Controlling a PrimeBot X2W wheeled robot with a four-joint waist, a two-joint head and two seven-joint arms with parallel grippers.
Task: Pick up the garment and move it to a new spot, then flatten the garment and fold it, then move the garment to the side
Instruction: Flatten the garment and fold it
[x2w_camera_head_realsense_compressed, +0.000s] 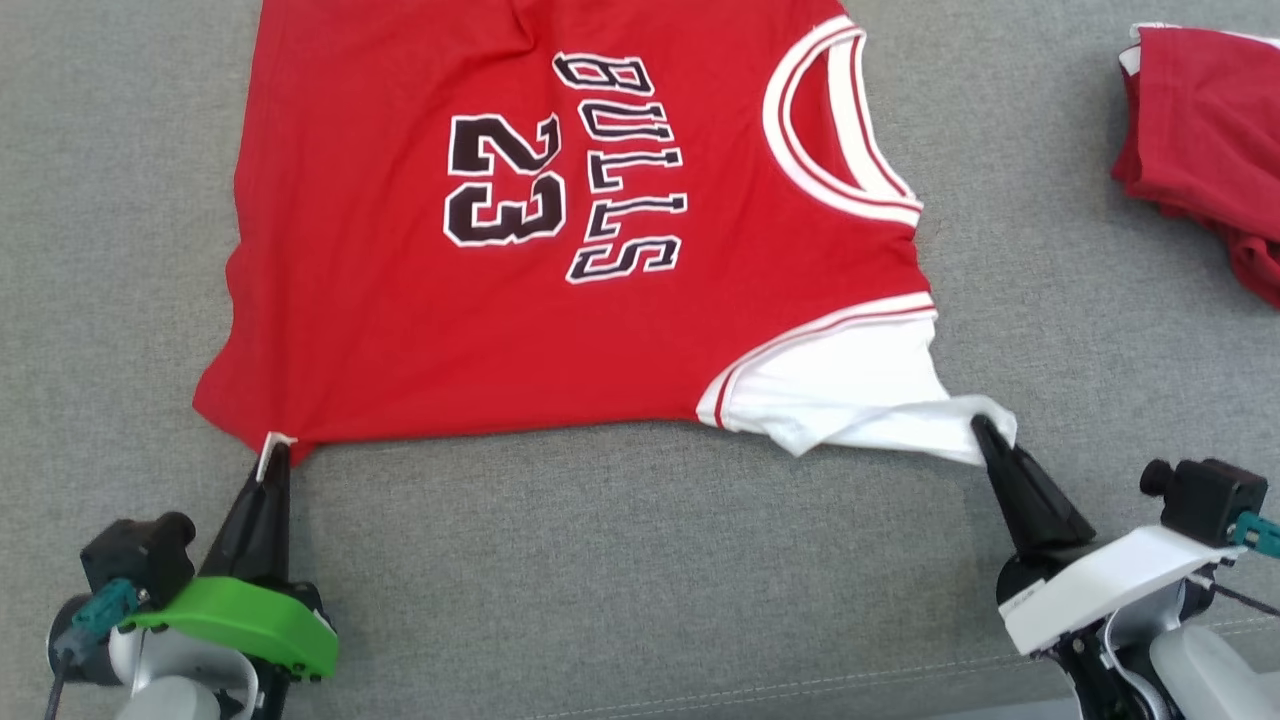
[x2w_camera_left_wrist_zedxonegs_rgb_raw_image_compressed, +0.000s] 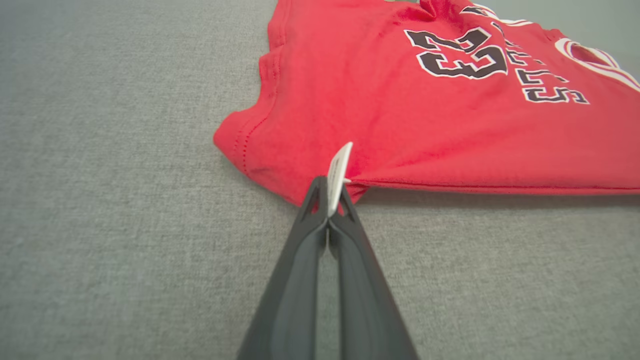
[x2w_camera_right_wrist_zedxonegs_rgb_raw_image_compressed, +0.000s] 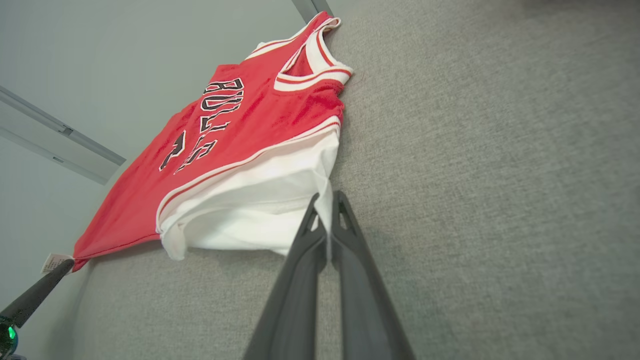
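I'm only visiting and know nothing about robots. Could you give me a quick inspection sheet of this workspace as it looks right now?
Surface: grey fabric, flat.
Job's things: red jersey spread out, lettering up; its white sleeve is bunched.
Clutter: second red garment at the far right.
Grippers: left gripper shut on the jersey's hem corner, at a white tag; right gripper shut on the sleeve.
Cables: thin dark cable by the right wrist.
Surroundings: pale wall beyond the surface.
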